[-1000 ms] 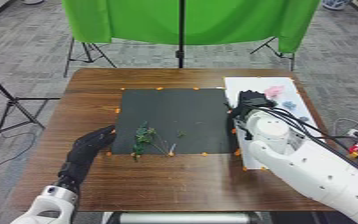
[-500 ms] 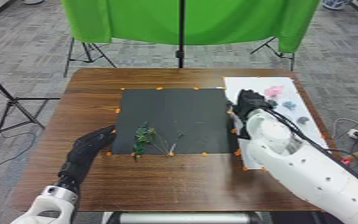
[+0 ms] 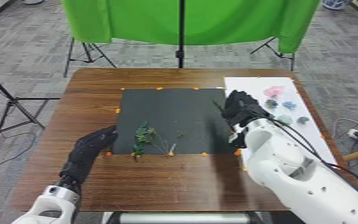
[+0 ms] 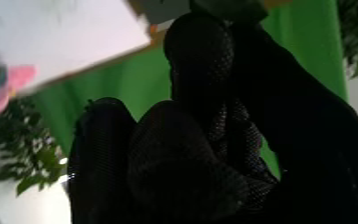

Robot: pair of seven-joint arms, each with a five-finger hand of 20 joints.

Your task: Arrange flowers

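Head view: the right hand (image 3: 242, 107) pinches a dark green leaf (image 3: 218, 105) at the black mat's (image 3: 171, 107) right side; the leafy green sprig (image 3: 142, 139) lies leftward and nearer the robot, its long axis running roughly left to right, beside the relaxed left hand (image 3: 91, 142).

In the head view, my left arm (image 3: 53, 204) comes from the bottom edge, and my left hand (image 3: 88, 145) points forward with relaxed fingers (image 3: 107, 134). My right arm (image 3: 291, 175) reaches more forward. At my right hand (image 3: 240, 107), the thumb (image 4: 293, 92) and one finger (image 4: 198, 47) make a pinch, the others curled.
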